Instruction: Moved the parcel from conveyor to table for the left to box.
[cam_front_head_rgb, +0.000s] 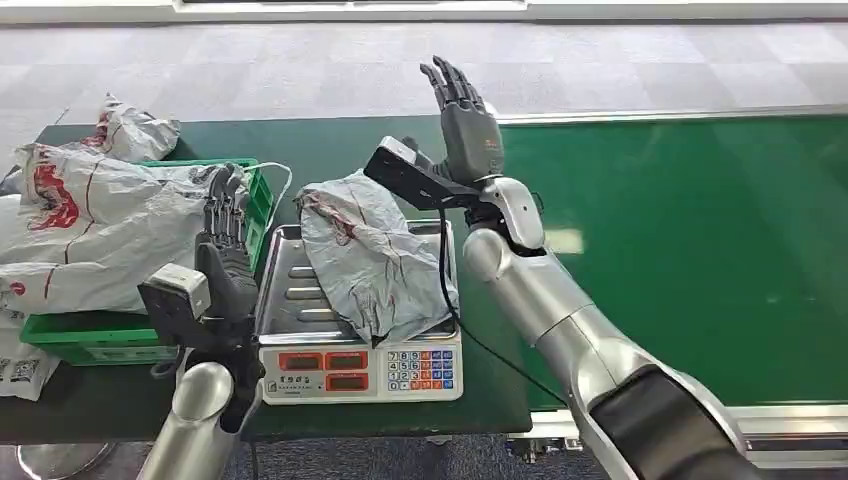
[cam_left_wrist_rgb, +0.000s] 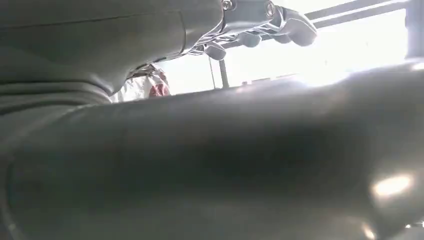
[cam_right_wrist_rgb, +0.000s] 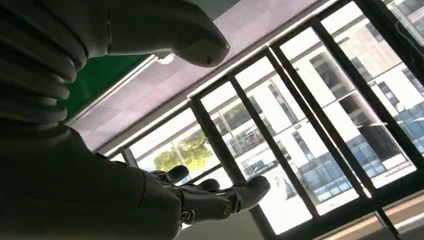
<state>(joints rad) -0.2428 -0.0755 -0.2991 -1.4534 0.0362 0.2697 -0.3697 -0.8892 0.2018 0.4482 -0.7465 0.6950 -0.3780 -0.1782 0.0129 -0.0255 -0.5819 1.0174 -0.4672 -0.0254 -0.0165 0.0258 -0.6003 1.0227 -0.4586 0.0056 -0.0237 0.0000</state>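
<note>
Right arm (cam_front_head_rgb: 590, 330) nearest, silver with a dark lower segment, rising from the bottom edge across the green conveyor belt (cam_front_head_rgb: 700, 250); lower part cut off by the frame. Right hand (cam_front_head_rgb: 465, 120) raised upright above the table's far right corner, palm flat, fingers straight and spread, holding nothing; same hand seen in the right wrist view (cam_right_wrist_rgb: 210, 197) with fingers extended against bright windows (cam_right_wrist_rgb: 310, 125) and buildings beyond.

Green conveyor belt filling the right half of the head view. Dark green table (cam_front_head_rgb: 320, 150) to its left, front edge partly hidden by the left arm.

Heap of grey-white bags with red print (cam_front_head_rgb: 90, 215) spilling over a green crate (cam_front_head_rgb: 100, 335); crate partly covered, its front and right end showing.

Parcel (cam_front_head_rgb: 375, 250), a crumpled grey poly bag with reddish marks, lying on the metal pan of a weighing scale (cam_front_head_rgb: 355, 365) on the table, draped over the pan's right edge, not in the right hand.

Left arm (cam_front_head_rgb: 195, 420) coming up at the bottom left, cut off below. Left hand (cam_front_head_rgb: 225, 240) upright between crate and scale, fingers pointing up and close together, nothing visibly in it; whether truly slack or curled, cannot tell. Left wrist view mostly blurred grey cover, fingertips (cam_left_wrist_rgb: 295, 25) against glare, a scrap of red-printed bag (cam_left_wrist_rgb: 152, 85) behind
</note>
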